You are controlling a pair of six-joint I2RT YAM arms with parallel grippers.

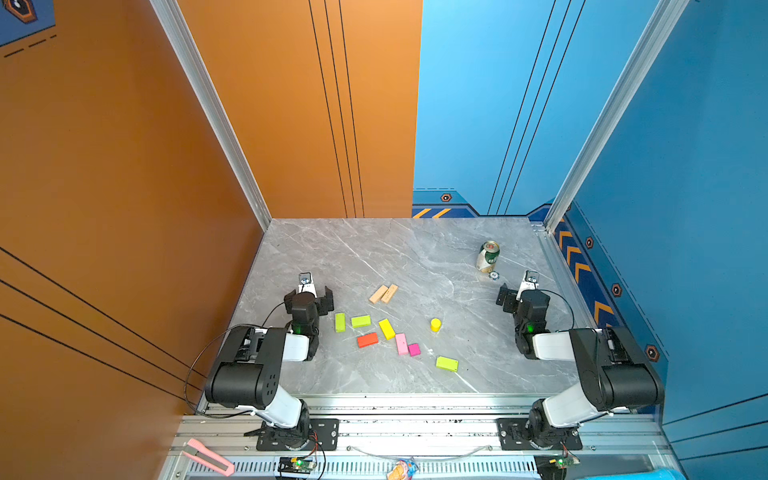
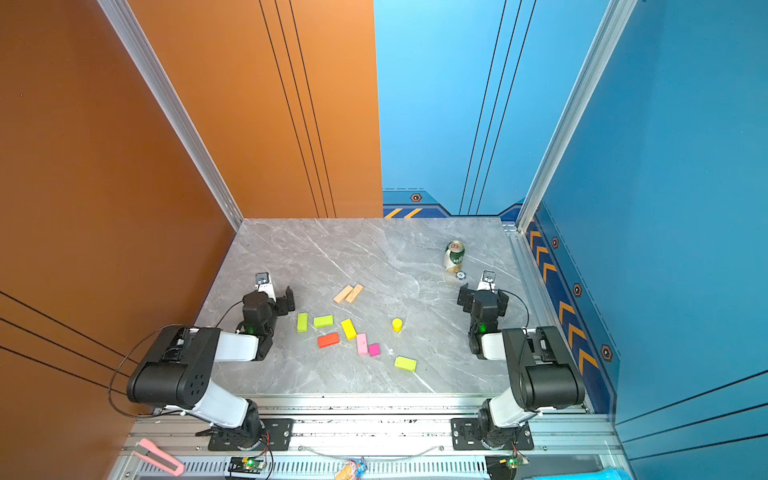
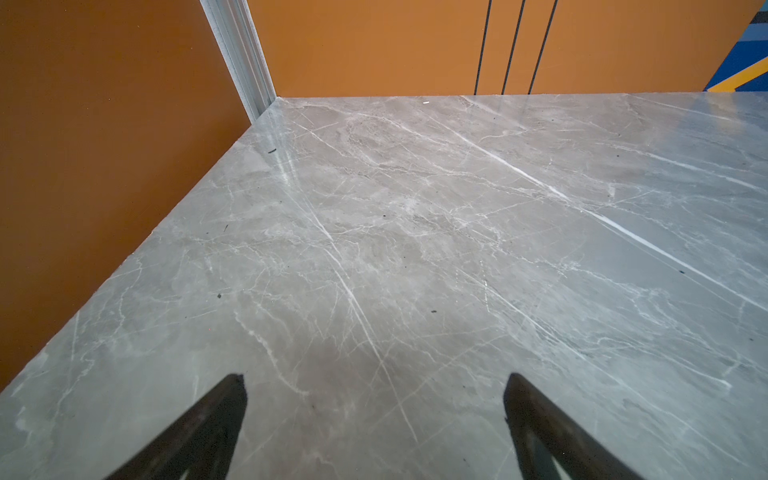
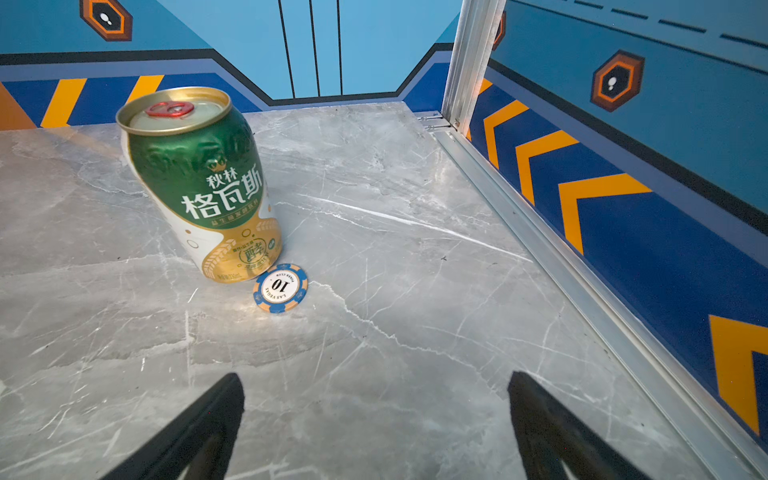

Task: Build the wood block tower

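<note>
The wood blocks lie loose on the grey marble table [image 1: 316, 249], and no tower is in view. Two tan bars [image 1: 383, 293] [image 2: 348, 294] lie side by side. Nearer are lime-green rectangles [image 1: 340, 322] [image 1: 360, 321] [image 1: 446, 363], a yellow rectangle [image 1: 386, 328], a red-orange one [image 1: 367, 340], a pink one [image 1: 401, 343], a magenta cube [image 1: 414, 349] and an upright yellow cylinder [image 1: 435, 324]. My left gripper [image 1: 309, 293] [image 2: 270, 294] [image 3: 374, 378] hangs open and empty left of the blocks. My right gripper [image 1: 521, 293] [image 2: 483, 295] [image 4: 376, 376] stands open and empty at the right.
A green-white drink can [image 1: 488, 256] [image 4: 199, 183] stands at the back right with a blue poker chip [image 1: 493, 275] [image 4: 280, 288] at its foot, just ahead of my right gripper. A pink utility knife [image 1: 208, 457] lies on the front rail. Walls close three sides.
</note>
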